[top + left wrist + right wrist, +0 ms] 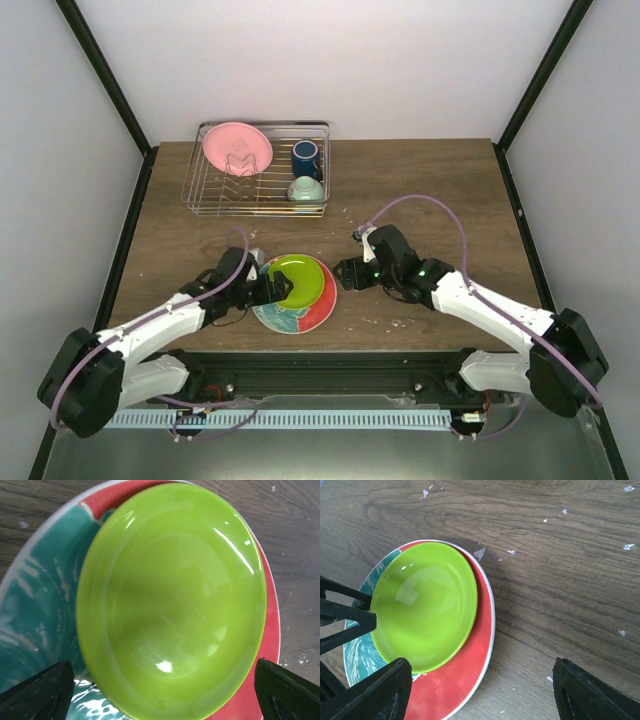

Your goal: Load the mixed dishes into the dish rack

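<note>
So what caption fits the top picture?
Left pincer and right pincer flank the lime-green plate on the floral plate, rack partly loaded.

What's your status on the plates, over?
Left gripper open at rim of lime-green plate; right gripper open beside it. It sits on floral plate, both outside dish rack. Nothing blocking.

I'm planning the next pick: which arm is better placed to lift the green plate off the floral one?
Left, likely. The left gripper is open right at the green plate's rim, facing it. The right gripper, also open, sits beside the floral plate's other edge, farther from the green one.
</note>
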